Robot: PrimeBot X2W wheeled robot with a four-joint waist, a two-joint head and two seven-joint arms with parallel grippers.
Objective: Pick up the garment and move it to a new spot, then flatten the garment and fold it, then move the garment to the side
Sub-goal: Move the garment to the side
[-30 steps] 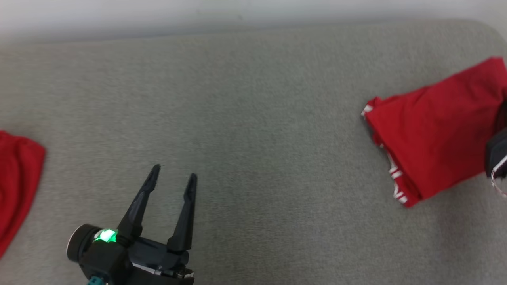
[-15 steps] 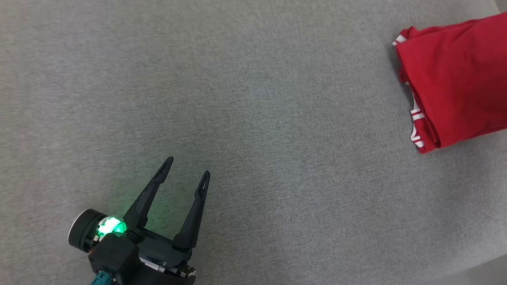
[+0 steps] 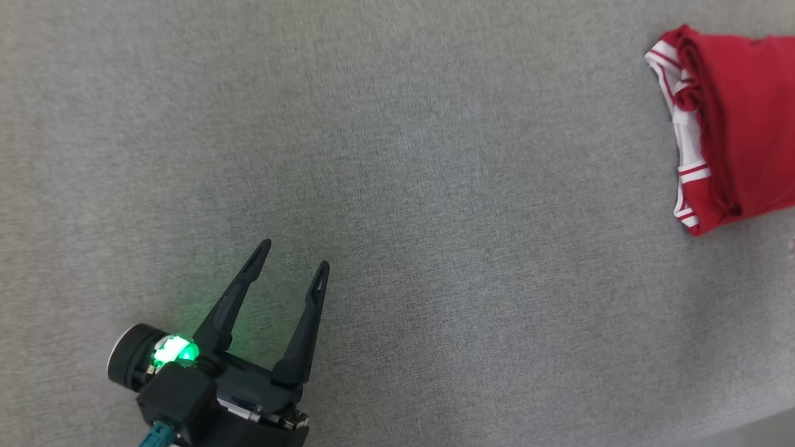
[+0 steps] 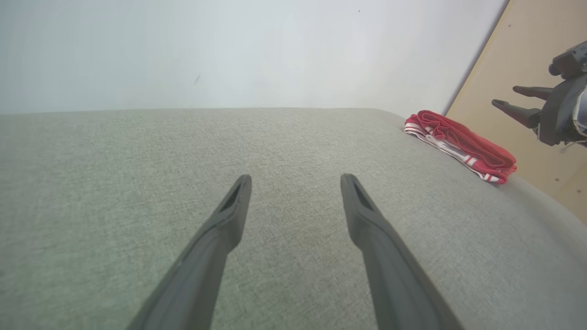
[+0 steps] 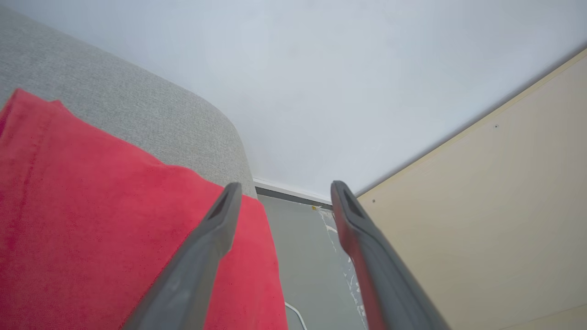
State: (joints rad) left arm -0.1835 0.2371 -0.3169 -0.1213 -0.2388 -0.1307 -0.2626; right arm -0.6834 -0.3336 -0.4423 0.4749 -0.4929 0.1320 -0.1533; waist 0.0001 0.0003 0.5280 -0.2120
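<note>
The garment is red with white stripes along its edge. It lies folded at the right edge of the grey cushioned surface. My left gripper hovers open over the lower left of the surface, far from the garment, with nothing between its fingers. From the left wrist, the garment shows as a flat bundle near the far right corner, and my right gripper hangs open in the air past it. The right wrist view has my right gripper open above the garment's outer edge, holding nothing.
A pale wall rises behind the surface. Beside the surface's right end stands a beige panel, with grey floor and a thin white cable below it.
The head camera has tilted down and shifted. My right gripper has let go of the garment and now stands open beyond its edge. The left gripper has moved lower and a little sideways.
</note>
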